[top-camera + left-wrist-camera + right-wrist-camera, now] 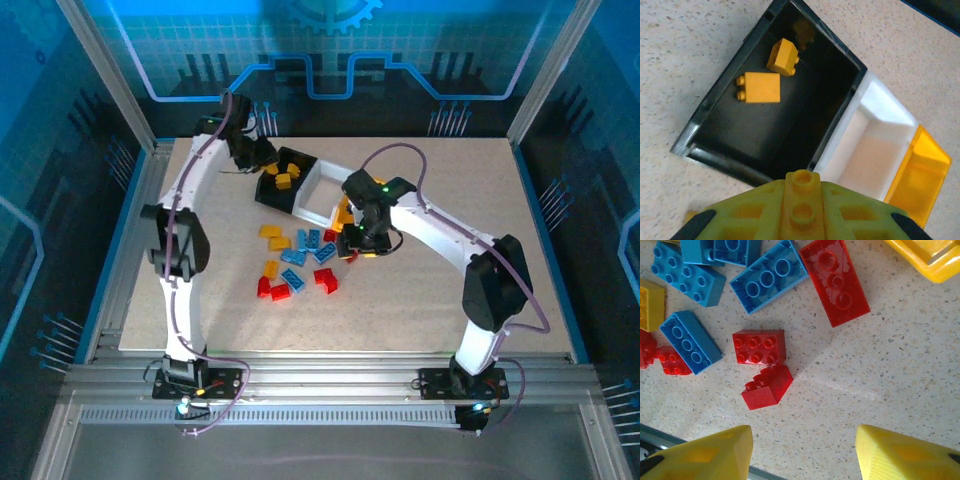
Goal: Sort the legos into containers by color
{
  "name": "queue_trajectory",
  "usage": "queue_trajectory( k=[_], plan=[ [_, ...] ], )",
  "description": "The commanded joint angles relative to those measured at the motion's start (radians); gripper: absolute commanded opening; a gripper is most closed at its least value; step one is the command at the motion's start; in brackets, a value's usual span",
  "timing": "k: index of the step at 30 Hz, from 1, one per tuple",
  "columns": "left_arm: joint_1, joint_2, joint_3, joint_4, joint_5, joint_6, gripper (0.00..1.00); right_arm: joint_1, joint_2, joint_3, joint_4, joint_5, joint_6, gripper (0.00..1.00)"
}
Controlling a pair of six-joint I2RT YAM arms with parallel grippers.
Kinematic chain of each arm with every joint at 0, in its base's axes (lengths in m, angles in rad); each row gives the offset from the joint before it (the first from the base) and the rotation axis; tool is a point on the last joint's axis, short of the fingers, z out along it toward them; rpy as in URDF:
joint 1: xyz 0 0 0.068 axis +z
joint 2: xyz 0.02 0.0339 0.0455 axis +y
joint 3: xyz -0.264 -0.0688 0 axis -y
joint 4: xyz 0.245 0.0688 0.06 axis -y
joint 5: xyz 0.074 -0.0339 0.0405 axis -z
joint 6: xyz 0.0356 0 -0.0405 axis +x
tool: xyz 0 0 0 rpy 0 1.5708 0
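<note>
My left gripper (pixel 802 200) is shut on a yellow-orange lego (pixel 803 179) and hangs over the near rim of the black bin (pixel 715 107). Two yellow-orange legos (pixel 760 87) (pixel 782 56) lie inside that bin. The white bin (pixel 875 125) and the yellow bin (pixel 920 175) adjoin it in a row. My right gripper (pixel 802 450) stands open above bare table, just short of two red legos (pixel 760 346) (pixel 767 388). Blue legos (pixel 769 276) and a long red one (pixel 835 280) lie beyond them. From above, the left gripper (pixel 250 150) is at the black bin (pixel 270 192) and the right gripper (pixel 355 240) is beside the pile.
Loose legos spread across the table's middle: yellow ones (pixel 270 231), blue ones (pixel 310 240), red ones (pixel 325 280) (pixel 272 290). A corner of the yellow bin (pixel 930 260) sits at the top right of the right wrist view. A metal frame (pixel 330 355) borders the tabletop.
</note>
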Motion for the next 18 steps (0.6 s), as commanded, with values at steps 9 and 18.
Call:
queue_trajectory(
  k=[9,18],
  plan=[
    [-0.029,0.197,0.147,-0.036,-0.019,-0.066,0.24,-0.023,-0.068,-0.074,-0.015,0.039,-0.043,0.59],
    [-0.037,0.212,0.149,-0.032,-0.017,-0.076,0.37,-0.051,-0.003,-0.053,0.021,-0.013,-0.029,0.61]
  ],
)
